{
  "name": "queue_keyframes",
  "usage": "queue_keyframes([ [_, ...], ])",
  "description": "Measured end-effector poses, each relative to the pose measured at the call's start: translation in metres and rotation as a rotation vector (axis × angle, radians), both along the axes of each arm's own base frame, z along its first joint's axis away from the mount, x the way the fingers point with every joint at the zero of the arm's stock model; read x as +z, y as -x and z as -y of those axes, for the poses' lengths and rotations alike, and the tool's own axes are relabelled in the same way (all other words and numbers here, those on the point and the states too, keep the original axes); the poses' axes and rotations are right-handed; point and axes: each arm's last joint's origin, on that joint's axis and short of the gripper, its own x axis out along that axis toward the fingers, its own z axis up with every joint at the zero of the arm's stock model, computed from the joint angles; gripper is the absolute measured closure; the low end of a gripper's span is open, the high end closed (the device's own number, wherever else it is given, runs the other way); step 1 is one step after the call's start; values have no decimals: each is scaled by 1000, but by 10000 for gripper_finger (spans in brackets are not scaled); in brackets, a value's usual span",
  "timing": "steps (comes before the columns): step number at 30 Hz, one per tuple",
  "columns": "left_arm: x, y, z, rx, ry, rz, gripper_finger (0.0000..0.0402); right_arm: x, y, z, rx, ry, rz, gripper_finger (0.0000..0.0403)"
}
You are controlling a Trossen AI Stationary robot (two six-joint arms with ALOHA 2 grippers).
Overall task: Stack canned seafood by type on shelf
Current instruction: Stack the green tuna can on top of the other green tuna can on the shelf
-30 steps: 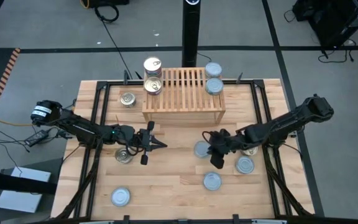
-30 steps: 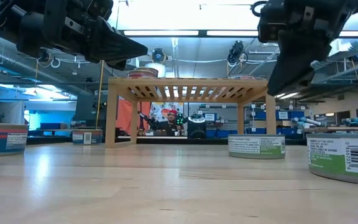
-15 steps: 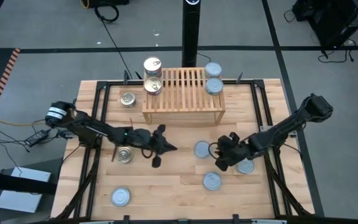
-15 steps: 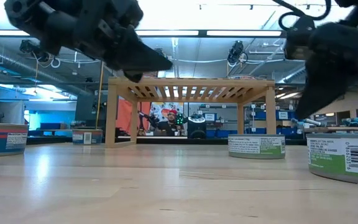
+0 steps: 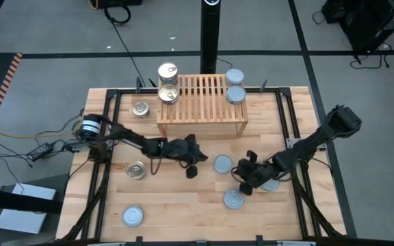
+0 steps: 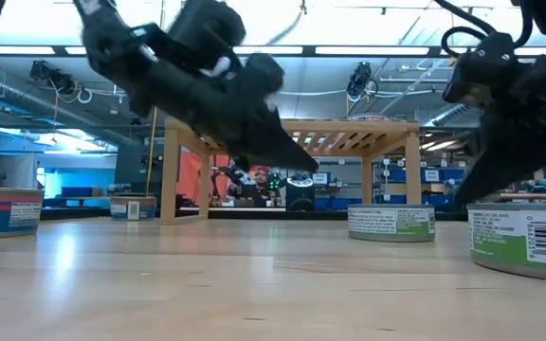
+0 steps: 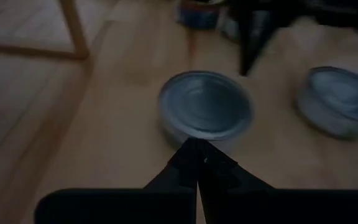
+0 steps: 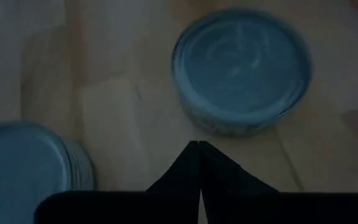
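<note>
Left gripper sat mid-frame in the high view, fingers pressed together, nothing held, tips just left of a blue-lid tin. Right gripper was right of centre, lower, also fully closed and empty, between that tin and another blue-lid tin below it. Shelf stood upper centre: two gold-lid tins at its left end, two blue-lid ones at its right end. More loose tins lay on the table: lower left, left, upper left.
</note>
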Motion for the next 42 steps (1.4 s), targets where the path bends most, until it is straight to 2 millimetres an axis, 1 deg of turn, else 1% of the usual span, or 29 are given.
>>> queue_keyframes([
  [3,-5,-9,-6,25,-4,-2,394,-3,-12,-8,37,50,-44,397],
  [7,-14,-18,-9,29,-12,-23,394,-8,-27,-16,78,112,-100,395],
  [13,-26,-28,-15,44,-41,-47,394,-18,-40,-13,65,147,-153,394],
  [15,-28,-32,-16,82,-64,-42,394,-18,-41,-11,59,148,-157,394],
  [20,-34,-34,-23,224,-155,-23,394,-15,-40,-8,58,155,-153,393],
  [22,-34,-35,-24,213,-146,-11,394,-14,-41,-7,59,158,-148,393],
  [24,-33,-38,-24,164,-116,24,394,-14,-41,-6,56,159,-151,393],
  [28,-36,-43,-21,104,-108,21,394,-14,-43,-2,41,159,-151,393],
  [33,-35,-50,-22,100,-122,24,394,-14,-45,2,35,166,-153,393],
  [36,-40,-54,-22,101,-123,17,394,-14,-45,3,37,165,-153,393],
  [42,-50,-52,-21,96,-121,-46,394,-13,-46,4,38,168,-148,392],
])
